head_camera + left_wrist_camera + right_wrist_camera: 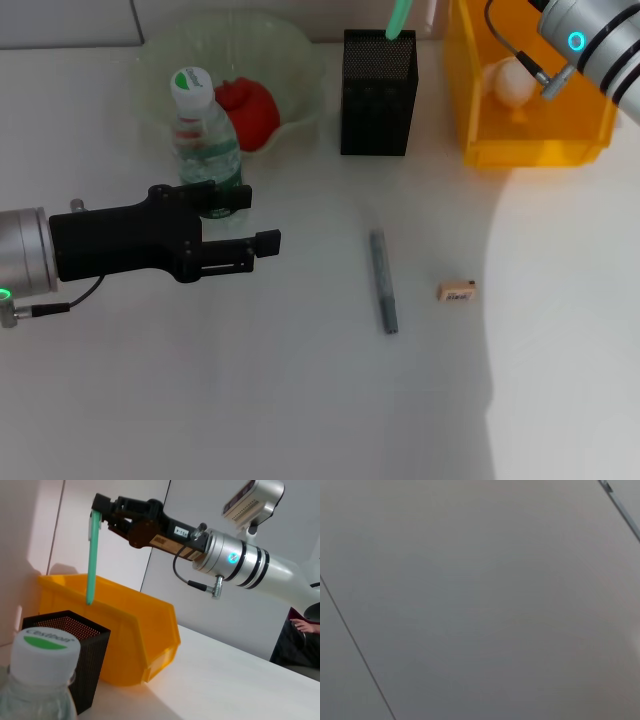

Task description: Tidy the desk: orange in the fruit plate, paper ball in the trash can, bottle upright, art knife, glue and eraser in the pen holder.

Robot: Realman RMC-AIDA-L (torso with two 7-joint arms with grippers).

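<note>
The clear bottle (205, 140) with a white and green cap stands upright in front of the green fruit plate (300, 60), which holds a red-orange fruit (250, 110). My left gripper (250, 220) is open and empty, right in front of the bottle. In the left wrist view my right gripper (100, 512) is shut on a green glue stick (91, 560), held upright just above the black mesh pen holder (378, 95). The grey art knife (383, 282) and the small eraser (456, 292) lie on the table. A white paper ball (515, 82) lies in the yellow bin (540, 150).
The yellow bin stands at the back right, next to the pen holder. The bottle cap (45, 647) fills the near corner of the left wrist view. The right wrist view shows only a grey wall.
</note>
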